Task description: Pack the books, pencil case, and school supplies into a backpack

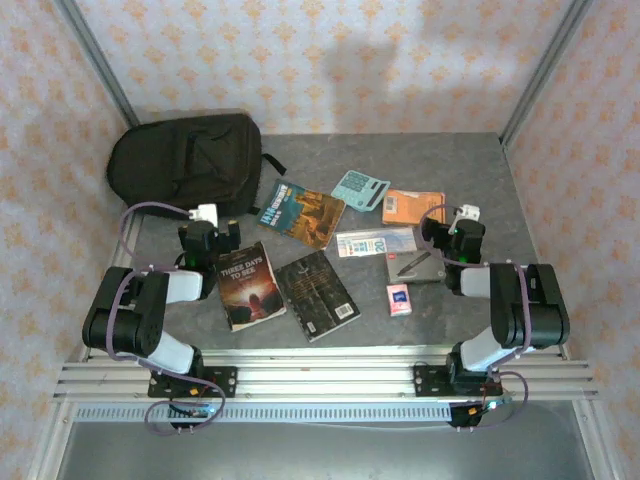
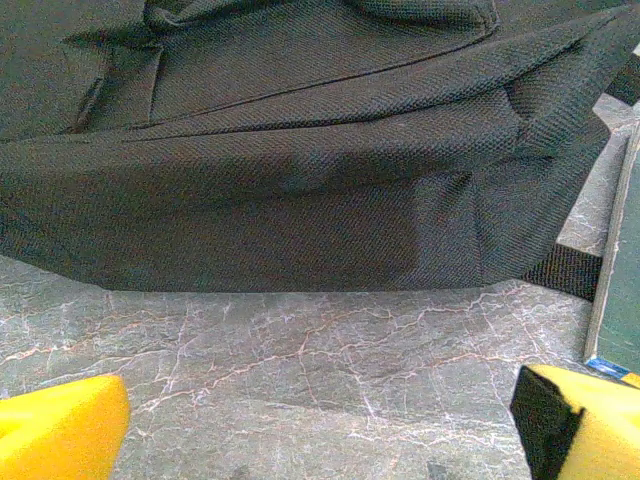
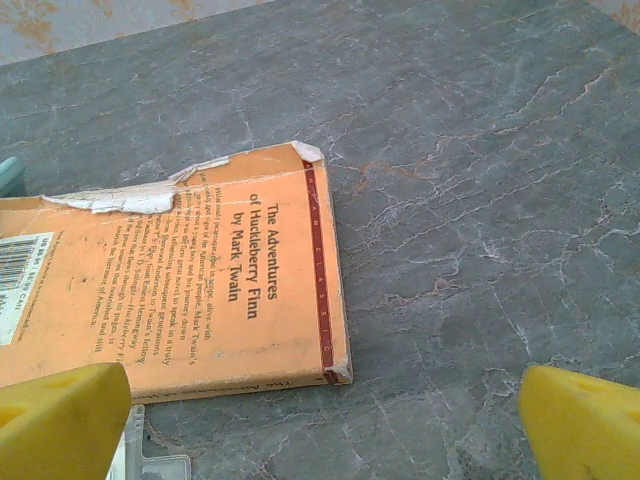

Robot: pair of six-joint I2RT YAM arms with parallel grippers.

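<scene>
counter (image 1: 480,160): grey marbled top with everything lying on it.
backpack (image 1: 185,160): black fabric, lying flat at the far left of the counter, nothing of the task's things on it.
left jaws: wide apart and empty; yellow fingers (image 2: 60,430) over bare counter just in front of the backpack's near side.
right jaws: wide apart and empty; yellow fingers (image 3: 60,420) well to the right of the backpack, over the orange booklet's near corner.
blue-and-orange book (image 1: 300,213): just beside the backpack's near right corner, the closest book to it.
dark book with reddish glow (image 1: 250,285): in front of the backpack's right end, apart from it.
black-grey book (image 1: 317,295): farther right of the backpack, beside the dark book.
grey flat case (image 1: 415,265): well right of the backpack.
clear flat sleeve (image 1: 375,242): between the backpack and the grey case.
orange booklet (image 1: 412,206): far right of the backpack, torn at one edge.
teal calculator (image 1: 360,188): right of the backpack, past the blue-and-orange book.
pink-and-blue packet (image 1: 399,299): well apart from the backpack, near the front right.
</scene>
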